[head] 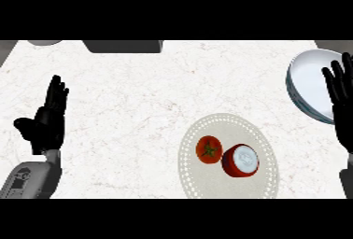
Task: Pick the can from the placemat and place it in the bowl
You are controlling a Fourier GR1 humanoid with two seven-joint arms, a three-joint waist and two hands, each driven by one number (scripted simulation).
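Note:
A short red can (240,160) with a silver top stands on a round, pale lace-edged placemat (228,186) at the lower middle right. A red tomato (208,149) with a green stem sits on the mat just left of the can, almost touching it. A pale blue-white bowl (307,84) lies at the right edge, above the mat. My right hand (341,93) is open, fingers straight up, partly covering the bowl's right side. My left hand (47,119) rests open at the left edge, fingers up, far from the can.
A dark grey rectangular object (124,45) sits at the counter's top edge, with a grey rounded object (45,42) at the top left. White marble counter (138,102) stretches between my hands.

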